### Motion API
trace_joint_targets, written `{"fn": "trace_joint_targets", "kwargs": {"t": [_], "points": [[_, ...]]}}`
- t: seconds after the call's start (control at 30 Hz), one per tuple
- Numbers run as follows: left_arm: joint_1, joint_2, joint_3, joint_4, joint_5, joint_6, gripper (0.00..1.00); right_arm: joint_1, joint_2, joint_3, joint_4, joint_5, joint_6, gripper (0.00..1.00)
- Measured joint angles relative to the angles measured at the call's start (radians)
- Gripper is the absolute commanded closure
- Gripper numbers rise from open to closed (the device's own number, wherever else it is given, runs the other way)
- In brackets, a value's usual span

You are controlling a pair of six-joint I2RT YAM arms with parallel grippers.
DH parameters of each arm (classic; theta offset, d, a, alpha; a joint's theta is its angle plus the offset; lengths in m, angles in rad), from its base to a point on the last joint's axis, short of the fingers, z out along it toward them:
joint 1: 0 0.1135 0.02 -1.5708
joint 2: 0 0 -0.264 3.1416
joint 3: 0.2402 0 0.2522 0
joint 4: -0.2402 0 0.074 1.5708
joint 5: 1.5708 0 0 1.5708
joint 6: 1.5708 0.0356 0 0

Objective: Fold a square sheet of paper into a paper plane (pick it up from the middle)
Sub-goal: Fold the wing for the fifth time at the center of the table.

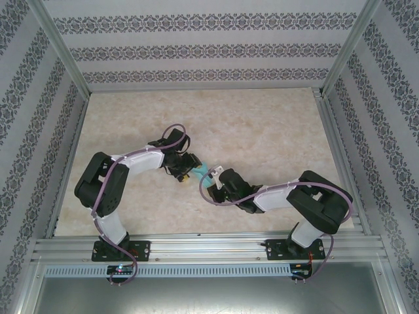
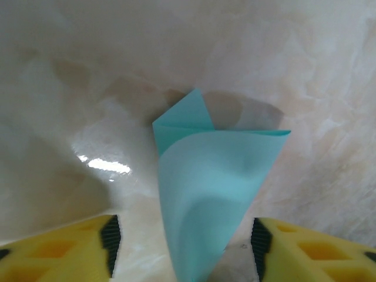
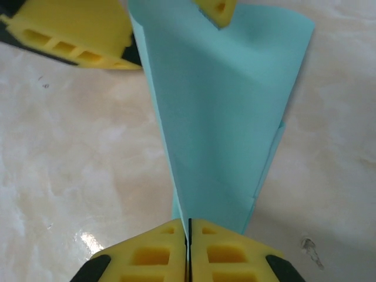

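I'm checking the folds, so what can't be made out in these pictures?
1. Top view: the paper is a tiny teal patch between the grippers; its creases are too small to tell.
2. Left wrist: the bottom edge cuts off the paper's near tip, between the fingers of the open left gripper.
3. Right wrist: the shut right gripper hides the pinched end; the top edge cuts off part of the far end.
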Motion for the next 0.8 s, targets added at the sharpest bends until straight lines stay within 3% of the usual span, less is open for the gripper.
{"fn": "trace_joint_targets", "kwargs": {"t": [0.13, 0.3, 0.6, 0.8], "points": [[0.000, 0.007, 0.000, 0.001, 0.010, -0.008, 0.76, 0.014, 0.000, 0.000, -0.010, 0.025, -0.028, 0.88], [0.000, 0.007, -0.001, 0.002, 0.013, -0.002, 0.88, 0.014, -0.004, 0.000, -0.027, 0.035, -0.050, 0.84], [0.000, 0.009, -0.001, 0.002, 0.014, -0.001, 0.89, 0.015, -0.044, 0.013, -0.071, 0.031, -0.053, 0.79], [0.000, 0.011, -0.001, 0.001, 0.014, -0.001, 0.89, 0.025, -0.044, 0.027, -0.088, 0.031, -0.053, 0.89]]}}
